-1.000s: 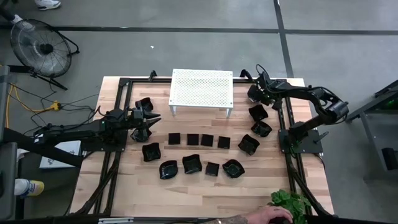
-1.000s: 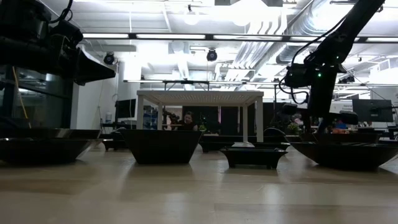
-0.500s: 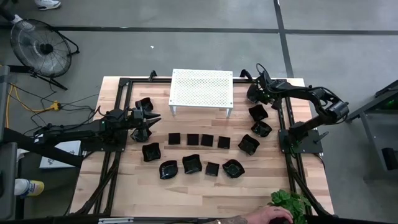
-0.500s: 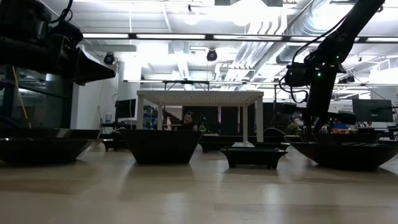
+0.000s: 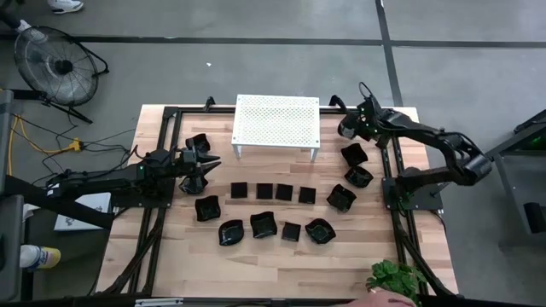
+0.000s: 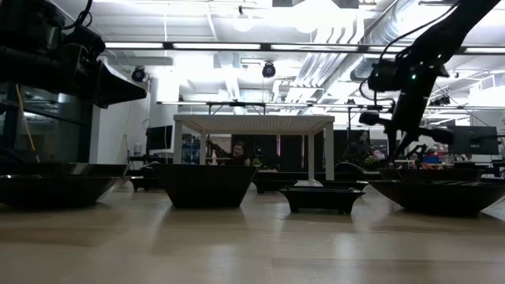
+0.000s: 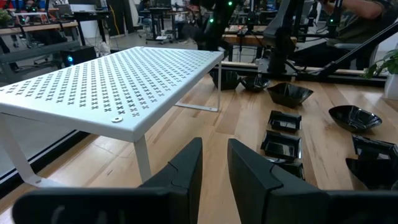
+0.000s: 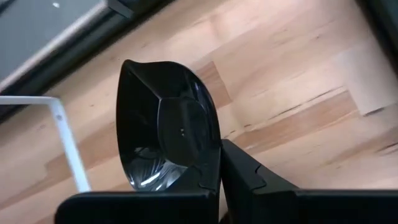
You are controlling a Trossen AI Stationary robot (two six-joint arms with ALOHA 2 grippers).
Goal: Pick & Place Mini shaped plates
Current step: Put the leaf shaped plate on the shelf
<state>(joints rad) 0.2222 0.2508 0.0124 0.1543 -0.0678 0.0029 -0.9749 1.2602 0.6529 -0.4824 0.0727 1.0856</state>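
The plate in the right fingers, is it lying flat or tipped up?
Tipped up. In the right wrist view the plate stands on edge above the table, its rim pinched by the shut right gripper.

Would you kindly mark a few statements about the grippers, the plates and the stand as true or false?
1. The right gripper is shut on a plate. True.
2. That plate lies flat on the table. False: it is held tilted, clear of the wood.
3. The left gripper holds a plate. False: nothing sits between its fingers.
4. Plates are stacked on the stand. False: its top is bare.
5. The stand is white and perforated. True.
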